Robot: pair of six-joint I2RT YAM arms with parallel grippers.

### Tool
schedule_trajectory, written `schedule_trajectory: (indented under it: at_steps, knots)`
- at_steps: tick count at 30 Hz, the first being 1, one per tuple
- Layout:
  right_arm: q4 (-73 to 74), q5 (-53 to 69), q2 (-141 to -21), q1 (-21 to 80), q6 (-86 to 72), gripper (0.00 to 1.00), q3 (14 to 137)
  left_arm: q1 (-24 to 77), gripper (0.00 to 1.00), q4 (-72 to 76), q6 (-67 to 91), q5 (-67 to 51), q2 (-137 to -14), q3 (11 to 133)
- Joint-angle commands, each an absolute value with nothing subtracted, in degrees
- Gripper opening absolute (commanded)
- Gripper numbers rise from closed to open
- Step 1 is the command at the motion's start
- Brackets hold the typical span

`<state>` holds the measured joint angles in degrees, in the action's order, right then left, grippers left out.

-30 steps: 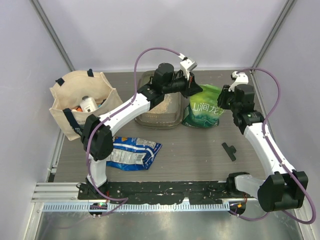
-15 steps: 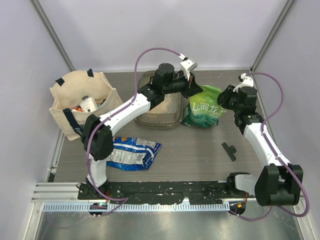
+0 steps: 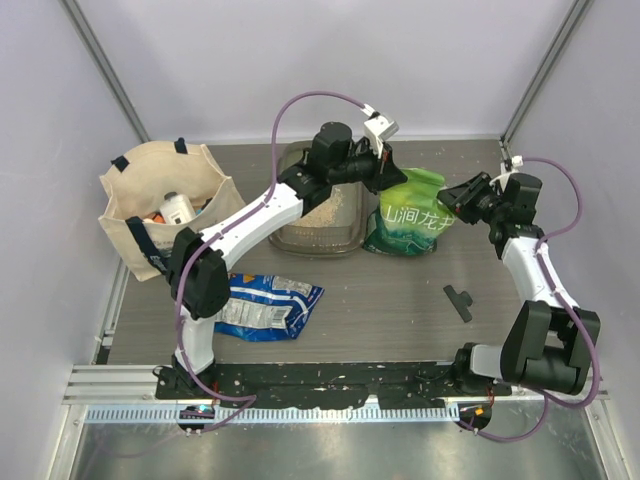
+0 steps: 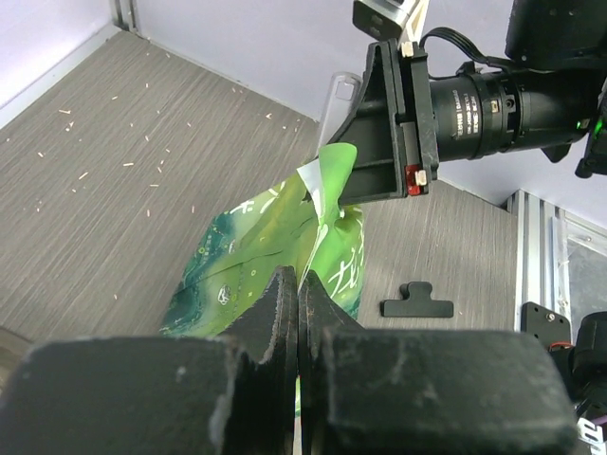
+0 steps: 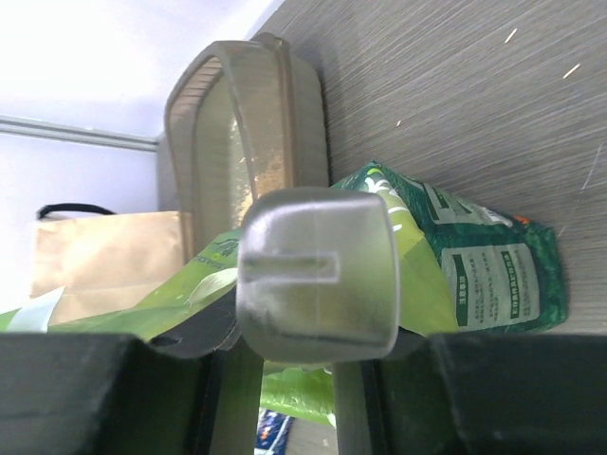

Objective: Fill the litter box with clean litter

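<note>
1. The grey wood-grain table (image 3: 400, 300) carried everything. A beige fabric tote bag (image 3: 130, 185) with dark handles stood at its left edge, well apart from the work.
2. The litter box (image 3: 316, 247), a translucent smoky grey-brown plastic tray with rounded corners, sat at the middle back. The clean litter (image 3: 322, 208), fine tan granules, lay in a shallow patch inside it, so the fill looked only partly done.
3. A green-and-white printed plastic bag (image 3: 405, 220) stood just beside the tray's right wall, its top drawn up between the two arms. A blue crinkly packet (image 3: 265, 305) lay flat nearer the arm bases.
4. The left gripper (image 4: 299, 284) had its fingers pressed together on the bag's upper edge, gripping the film.
5. The right gripper (image 3: 455, 197) met the bag's right-hand top corner. Whether it held anything there or merely touched the film I could not tell.
6. A small black plastic clip (image 3: 459, 301) lay alone on the table on the right.
7. The step in hand looked like moving litter from the bag to the tray. To do it well:
   - The left pinch would need to stay firm.
   - What the right gripper holds, if anything, should be checked before it moves.
   - The litter should pass above the tray's rim before any tilt.
   - The tilt should come slowly, so granules fall inside rather than onto the table.
</note>
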<state>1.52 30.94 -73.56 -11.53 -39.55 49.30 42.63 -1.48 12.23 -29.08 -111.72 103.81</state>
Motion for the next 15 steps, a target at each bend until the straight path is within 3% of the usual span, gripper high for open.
schedule_trajectory:
  at_steps: [1,15]
  knots:
    - [1.76,43.32,-75.49,-15.28,-47.72,0.01,51.15,42.54,0.00,2.82,10.90,-29.00,-110.48,108.81]
    - [-1.30,46.67,-75.76,-25.66,-54.31,0.01,53.35,42.45,0.00,1.67,8.53,-28.74,-109.51,108.72]
